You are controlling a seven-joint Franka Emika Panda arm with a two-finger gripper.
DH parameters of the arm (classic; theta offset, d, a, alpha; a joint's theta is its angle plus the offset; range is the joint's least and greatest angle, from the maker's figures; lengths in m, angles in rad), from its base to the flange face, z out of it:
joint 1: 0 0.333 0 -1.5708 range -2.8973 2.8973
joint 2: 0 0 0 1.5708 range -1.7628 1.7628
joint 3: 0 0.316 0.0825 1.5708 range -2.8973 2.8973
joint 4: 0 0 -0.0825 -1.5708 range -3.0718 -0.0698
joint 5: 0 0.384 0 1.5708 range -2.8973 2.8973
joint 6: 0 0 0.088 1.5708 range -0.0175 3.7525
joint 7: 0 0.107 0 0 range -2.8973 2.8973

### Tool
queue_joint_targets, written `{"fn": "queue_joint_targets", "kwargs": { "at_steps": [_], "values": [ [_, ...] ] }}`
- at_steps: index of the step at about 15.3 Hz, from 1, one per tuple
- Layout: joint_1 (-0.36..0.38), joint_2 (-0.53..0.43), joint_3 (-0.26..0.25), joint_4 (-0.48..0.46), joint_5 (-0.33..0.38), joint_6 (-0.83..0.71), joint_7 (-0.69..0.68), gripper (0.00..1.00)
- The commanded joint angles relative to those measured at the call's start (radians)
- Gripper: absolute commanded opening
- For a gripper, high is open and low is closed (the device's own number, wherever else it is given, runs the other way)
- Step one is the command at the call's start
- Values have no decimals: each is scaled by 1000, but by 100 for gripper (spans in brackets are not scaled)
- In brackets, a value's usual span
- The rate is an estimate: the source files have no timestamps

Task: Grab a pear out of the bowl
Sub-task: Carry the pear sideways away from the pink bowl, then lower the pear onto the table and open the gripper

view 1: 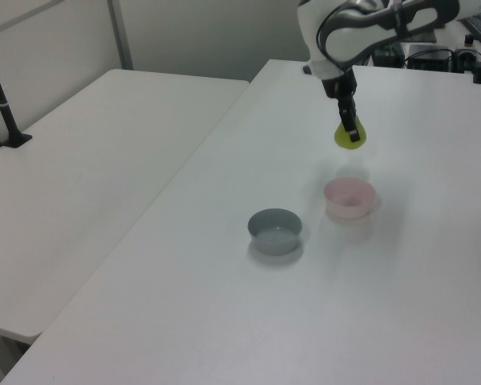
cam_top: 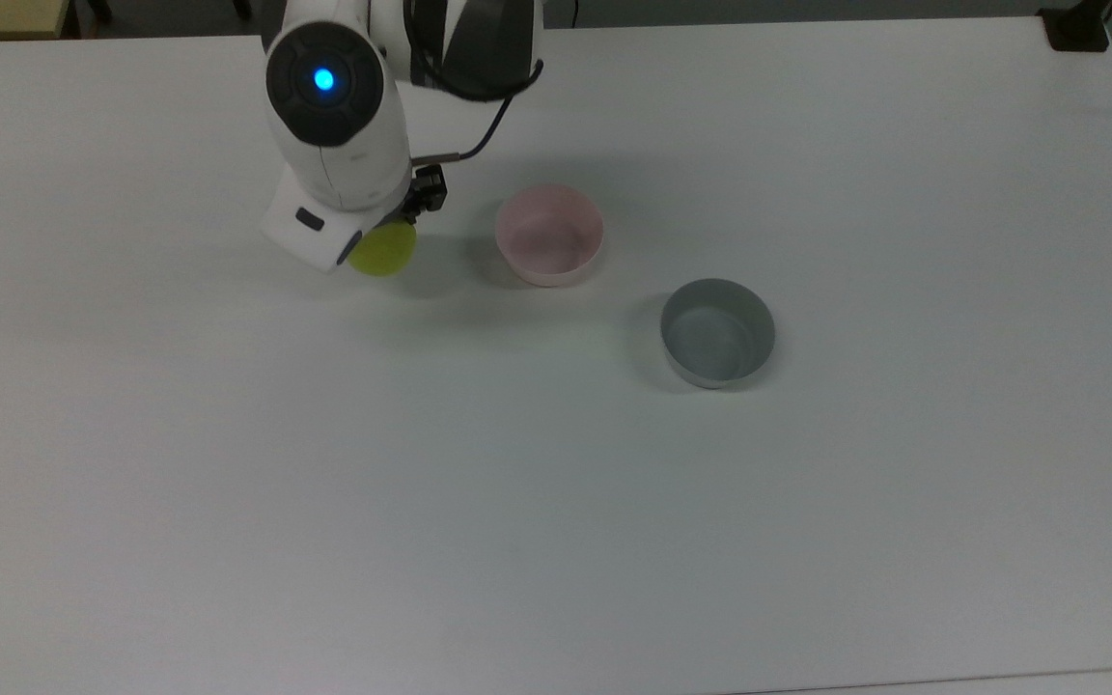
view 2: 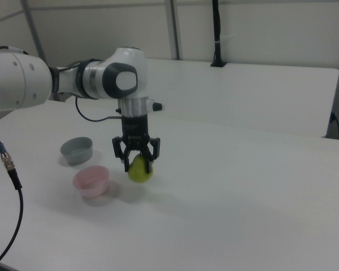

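A: Yellow-green pear (cam_top: 384,252) first — you see it at the top view's left, half tucked under the white arm (cam_top: 339,145)?

B: Yes. Who has it?

A: Your gripper (view 2: 139,165) does. Right view: both black fingers (view 2: 126,159) sit on either side of the pear (view 2: 139,169), clamped on it. Same in the left view, gripper (view 1: 350,136) pointing down with the pear (view 1: 351,138) hanging at its tip.

B: So you'd log it as out of the bowl?

A: Out, yes. Pear is off the desk (cam_top: 556,483) too; the right view shows a gap and a shadow under it. You can't call it touching anything but the fingers.

B: Next to the right?

A: Pink bowl (cam_top: 549,235), just to the right of the pear in the top view, apart from it. Nothing lies in it. Upright on the desk. In the right view the pink bowl (view 2: 91,180) is left of the gripper; in the left view the pink bowl (view 1: 349,197) sits below it.

B: And after that?

A: Grey bowl (cam_top: 717,332), further right and lower in the top view, near the pink one but not touching. Also upright with nothing in it. Left view puts the grey bowl (view 1: 276,230) to the left of the pink; right view has the grey bowl (view 2: 77,149) behind it.

B: Anything else you'd tag?

A: Second white table (view 1: 104,160) at the left view's left, edge to edge with your desk (view 1: 264,321). Black cable (view 2: 11,186) hangs at the right view's left.
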Motion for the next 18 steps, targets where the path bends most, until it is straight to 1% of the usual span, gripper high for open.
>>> {"fn": "queue_joint_targets", "kwargs": {
  "at_steps": [1, 2, 3, 4, 5, 7, 9, 10, 11, 14, 16, 18],
  "values": [
    [7, 31, 1, -20, -13, 53, 20, 33],
    [8, 37, 1, -23, -16, 60, 26, 40],
    [14, 49, 1, -29, -17, 73, 30, 48],
    [21, 71, 1, -32, -19, 91, 52, 61],
    [24, 79, 1, -31, -19, 96, 66, 66],
    [25, 79, 1, -31, -19, 94, 72, 73],
    [25, 79, 1, -29, -19, 94, 72, 84],
    [25, 77, 1, -29, -19, 94, 72, 95],
    [25, 77, 1, -29, -19, 93, 72, 100],
    [24, 56, -1, -20, -19, 82, 72, 100],
    [22, -8, -1, -20, -16, 70, 76, 100],
    [18, -90, -2, -8, -10, 22, 83, 100]
  ]
}}
